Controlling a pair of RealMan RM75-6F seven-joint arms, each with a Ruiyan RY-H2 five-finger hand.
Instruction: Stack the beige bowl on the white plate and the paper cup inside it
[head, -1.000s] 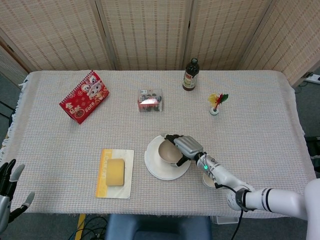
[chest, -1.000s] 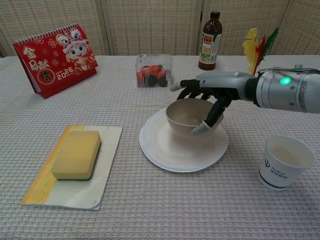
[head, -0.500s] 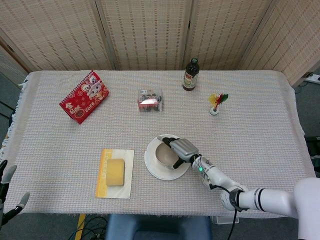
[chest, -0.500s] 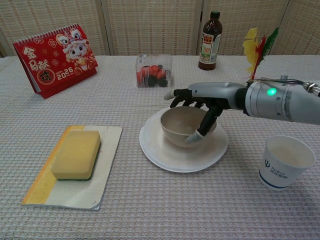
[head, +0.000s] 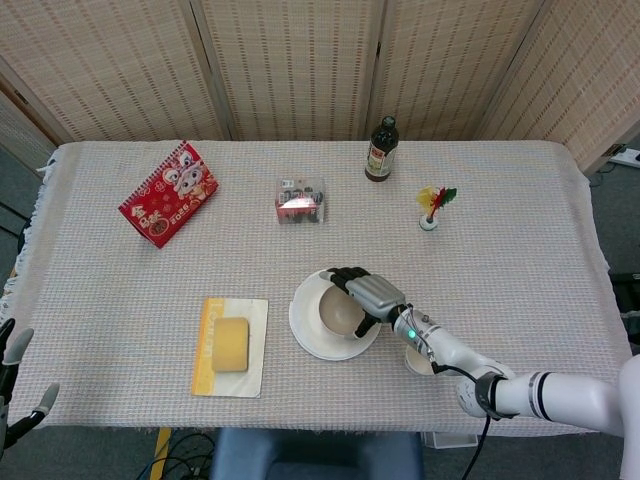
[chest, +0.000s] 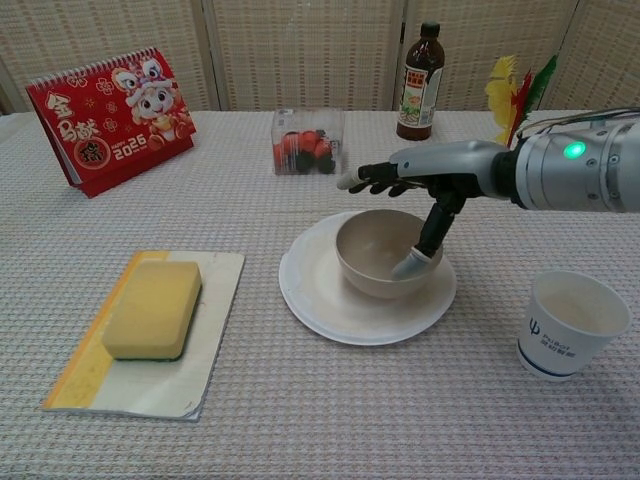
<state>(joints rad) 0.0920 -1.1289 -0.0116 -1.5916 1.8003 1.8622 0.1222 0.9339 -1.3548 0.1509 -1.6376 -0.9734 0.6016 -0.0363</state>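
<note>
The beige bowl (head: 338, 313) (chest: 372, 252) sits upright on the white plate (head: 308, 340) (chest: 325, 305) near the table's front middle. My right hand (head: 368, 293) (chest: 432, 172) hovers over the bowl's right side, fingers spread above the far rim. Its thumb points down at the bowl's right edge; contact is unclear. The hand holds nothing. The paper cup (chest: 572, 325) stands upright to the right of the plate, half hidden under my forearm in the head view (head: 418, 361). My left hand (head: 12, 385) shows at the bottom left corner, off the table, fingers apart.
A yellow sponge (head: 231, 344) (chest: 152, 308) lies on a yellow-edged board left of the plate. Further back are a red calendar (head: 167, 193) (chest: 105, 120), a clear box (head: 300, 200) (chest: 307, 142), a dark bottle (head: 380, 150) (chest: 420, 82) and a feather toy (head: 433, 205) (chest: 515, 90).
The bowl was lowered onto the plate and now sits level. My right hand has hardly moved. My left hand barely moved at the corner.
</note>
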